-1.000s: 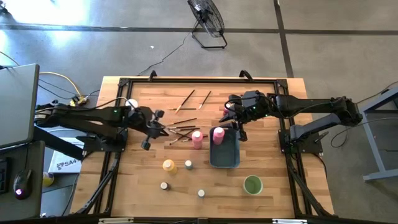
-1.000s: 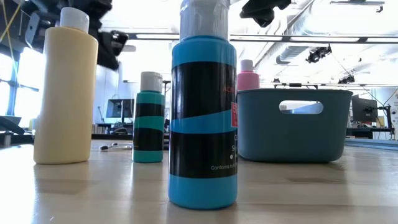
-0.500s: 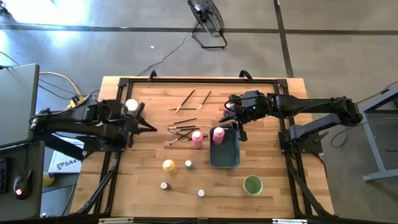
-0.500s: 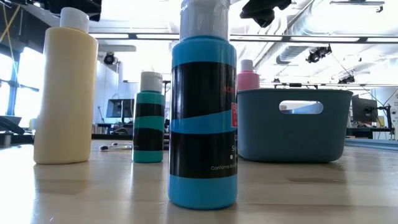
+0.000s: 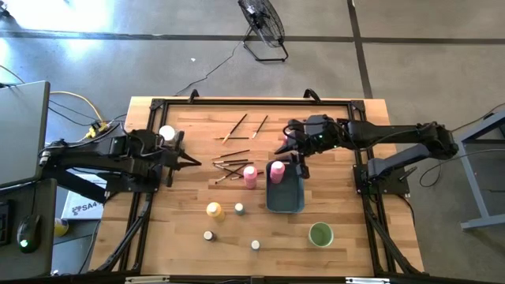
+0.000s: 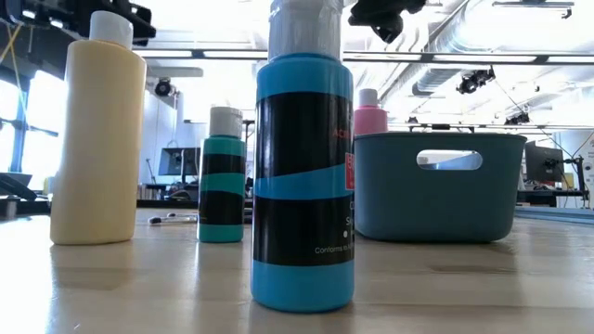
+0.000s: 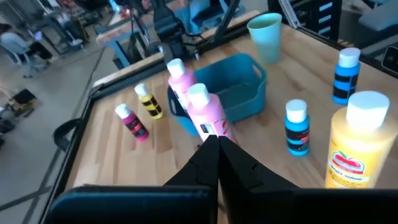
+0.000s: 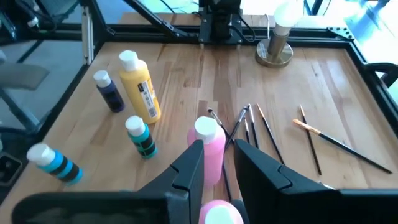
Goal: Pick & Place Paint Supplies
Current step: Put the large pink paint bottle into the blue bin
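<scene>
Inside blue-grey tray (image 5: 286,197): pink squeeze bottle (image 5: 277,170) upright, far end.

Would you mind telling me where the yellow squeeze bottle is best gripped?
Grip the yellow squeeze bottle around its broad body, just below the white cap, coming straight down from above. It stands upright with bare wood around it, apart from the small teal-banded bottle alongside.

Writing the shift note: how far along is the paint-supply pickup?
Done: one pink bottle stands in the tray. In hand: nothing visibly; the right end effector hovers beside the tray. Left: second pink bottle, yellow bottle, jars, brushes.
</scene>
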